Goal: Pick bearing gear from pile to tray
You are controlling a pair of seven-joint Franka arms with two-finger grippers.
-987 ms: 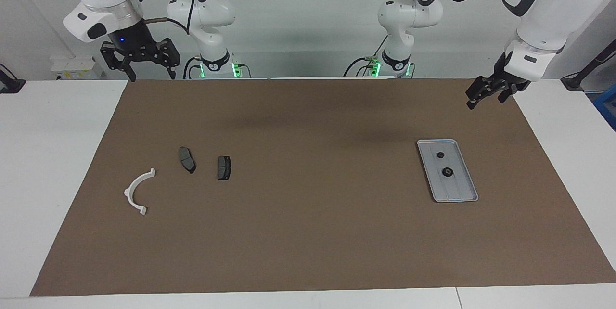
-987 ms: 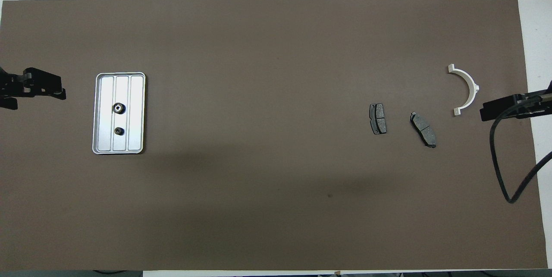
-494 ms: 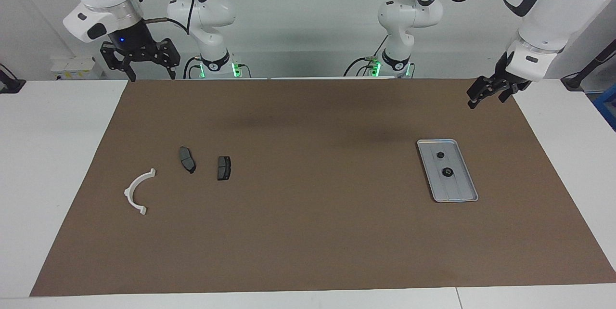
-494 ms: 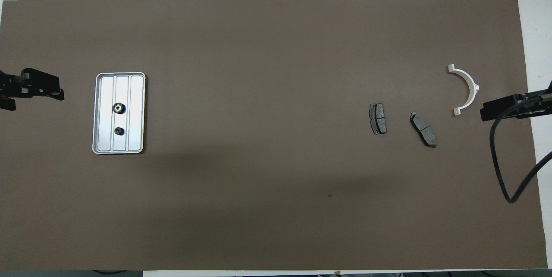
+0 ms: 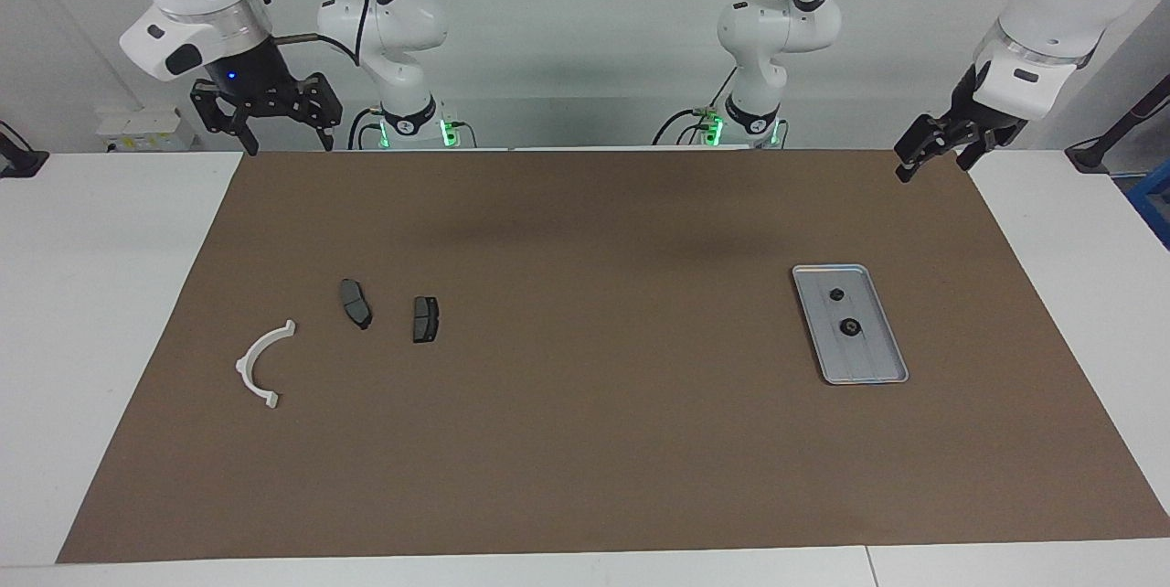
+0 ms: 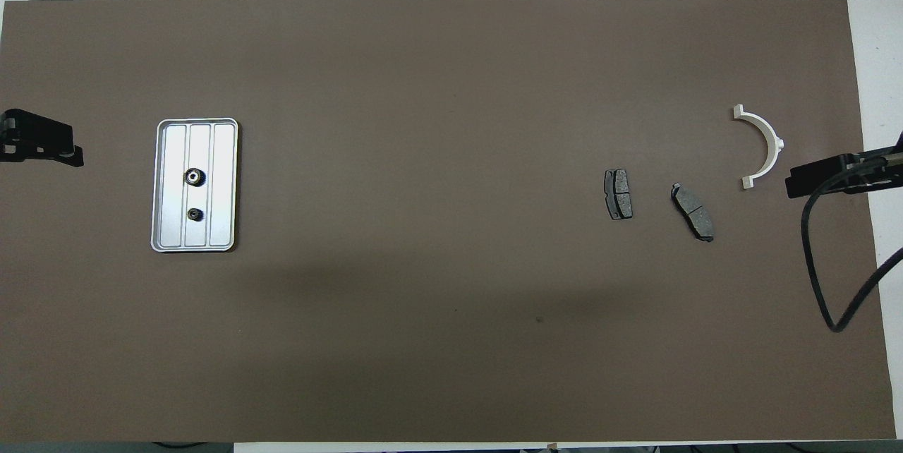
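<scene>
The left gripper [image 5: 932, 153] — a black two-finger claw on the white arm — has risen and pulled away from the shallow silver-grey rectangular metal tray [image 5: 885, 366], toward the left arm's end of the table. A second ago it hung lower, over the brown mat's corner; overhead it now shows farther from the tray, close to the view's edge — open throughout.

White wall [image 5: 585, 11]; brown mat [image 5: 585, 441]

White counter [image 5: 110, 294] covered by a brown mat [image 5: 585, 441]. On the mat: a silver tray [image 5: 875, 358] toward the left arm's end; two dark grey pads [image 5: 425, 319] and a white curved arc [image 5: 260, 366] toward the right arm's end.
</scene>
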